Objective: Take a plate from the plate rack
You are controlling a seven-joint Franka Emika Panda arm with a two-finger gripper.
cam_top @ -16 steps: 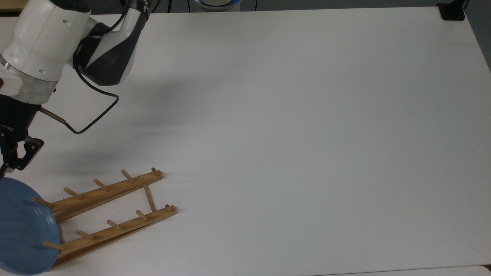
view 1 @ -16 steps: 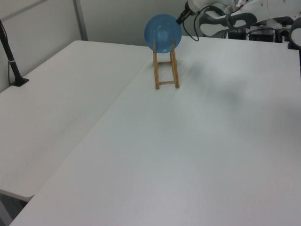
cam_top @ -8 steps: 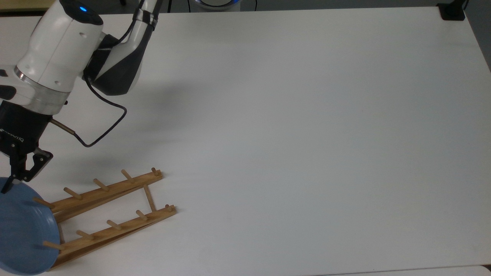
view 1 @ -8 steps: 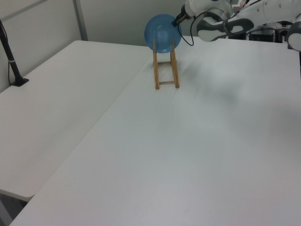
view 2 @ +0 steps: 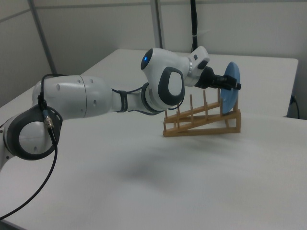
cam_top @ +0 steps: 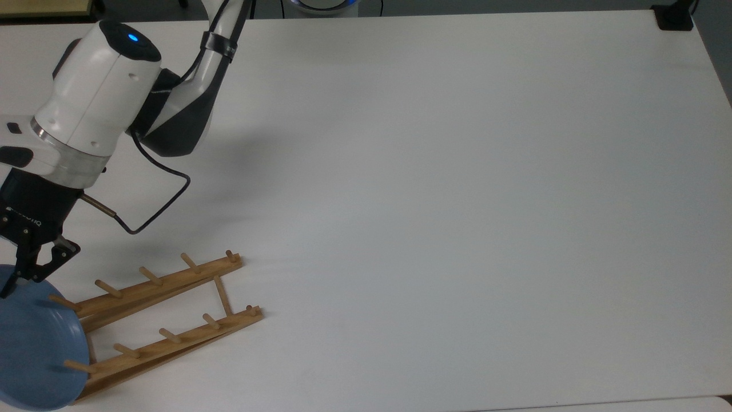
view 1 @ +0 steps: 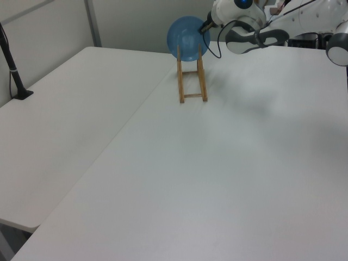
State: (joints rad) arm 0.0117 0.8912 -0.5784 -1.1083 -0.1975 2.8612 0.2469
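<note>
The light-blue plate (cam_top: 34, 355) stands on edge at the high end of the wooden plate rack (cam_top: 166, 286), held between its pegs at the top view's bottom left. My gripper (cam_top: 20, 280) reaches down to the plate's upper rim, its fingers open and set on either side of the rim. In the left view the plate (view 1: 187, 37) sits at the rack's (view 1: 193, 81) far end, with the gripper (view 1: 204, 27) at its upper right edge. In the right view the gripper (view 2: 235, 85) meets the plate (view 2: 231, 91) above the rack (view 2: 201, 122).
The white arm (cam_top: 97, 97) and its looping black cable (cam_top: 148, 217) hang over the table's (cam_top: 457, 229) left part in the top view. A black post base (cam_top: 675, 17) sits at the far right corner. A black stand (view 1: 13, 70) rises at the left view's left.
The arm has moved down and toward the plate over the last second. The gripper has gone from just above the rim to having its fingers around the rim. Plate and rack have not moved.
</note>
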